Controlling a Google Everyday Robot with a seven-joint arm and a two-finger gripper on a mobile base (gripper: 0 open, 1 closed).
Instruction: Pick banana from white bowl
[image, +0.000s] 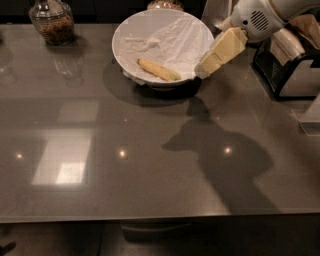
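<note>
- Camera view: gripper (205, 67) hovers just beside the white bowl's (117, 42) right rim; we cannot tell its state.
- Banana (159, 70) lies near the bowl's front wall; we judge a rim strike or snagged paper (175, 37) likely.

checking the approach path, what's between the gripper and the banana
In the camera view, the gripper hangs at the right rim of the white bowl; between it and the banana lies only the crumpled white paper lining.

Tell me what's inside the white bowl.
The white bowl holds crumpled white paper with the banana on it; the paper hides the bowl's bottom. The gripper hangs by its rim.
</note>
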